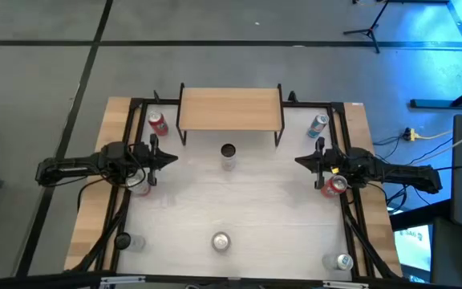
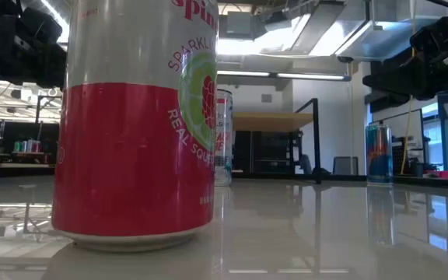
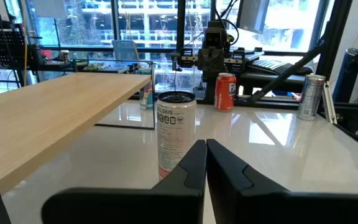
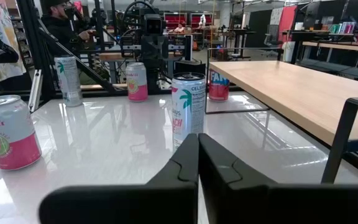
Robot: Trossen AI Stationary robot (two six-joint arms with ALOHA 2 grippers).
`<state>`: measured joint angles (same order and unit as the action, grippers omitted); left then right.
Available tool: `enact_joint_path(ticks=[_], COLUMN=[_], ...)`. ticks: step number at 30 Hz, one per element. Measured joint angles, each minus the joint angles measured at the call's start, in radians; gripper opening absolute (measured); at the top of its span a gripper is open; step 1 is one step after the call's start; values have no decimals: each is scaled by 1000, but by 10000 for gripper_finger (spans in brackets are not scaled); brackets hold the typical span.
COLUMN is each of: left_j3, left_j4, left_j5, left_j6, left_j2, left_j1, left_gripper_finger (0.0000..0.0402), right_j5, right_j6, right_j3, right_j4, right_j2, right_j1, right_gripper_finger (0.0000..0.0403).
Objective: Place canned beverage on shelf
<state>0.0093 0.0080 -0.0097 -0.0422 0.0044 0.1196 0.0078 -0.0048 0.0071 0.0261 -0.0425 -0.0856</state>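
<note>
Shelf (image 1: 231, 108) empty at the far edge of the bench (image 1: 239, 209), nothing set on its board yet. Just in front of the shelf, dead centre, a tall white can (image 1: 228, 156) standing upright and untouched, likely the one to go up. Left of the shelf's front, left hand (image 1: 169, 157) hovering, fingers pressed together, holding nothing, nose aimed straight at that can. Right of the shelf's front, right hand (image 1: 301, 161) mirroring it, also closed and empty, also sighted on the can. Looks like a ready pose: both parked either side, can between them, well apart from each. More cans scattered about: a red one (image 1: 158, 124) off the shelf's left end, a blue one (image 1: 318, 124) off its right end, a red one (image 1: 334, 185) beneath the right arm, others along the edge farthest from the shelf. Needed before any grasp: fingers opened.
</note>
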Motion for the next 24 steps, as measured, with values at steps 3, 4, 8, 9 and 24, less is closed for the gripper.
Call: enact_joint_path(ticks=[3,4,8,9,24], left_j3=[0,0,0,0,0], left_j4=[0,0,0,0,49], left_j5=[0,0,0,0,-4], left_j6=[0,0,0,0,45], left_j2=[0,0,0,0,0], left_j1=[0,0,0,0,0], left_gripper_finger=[5,5,5,5,5], right_j5=[0,0,0,0,0], right_j6=[0,0,0,0,0], right_j3=[0,0,0,0,0], right_j4=[0,0,0,0,1], right_j2=[0,0,0,0,0], right_j1=[0,0,0,0,0], right_gripper_finger=[3,3,3,3,3])
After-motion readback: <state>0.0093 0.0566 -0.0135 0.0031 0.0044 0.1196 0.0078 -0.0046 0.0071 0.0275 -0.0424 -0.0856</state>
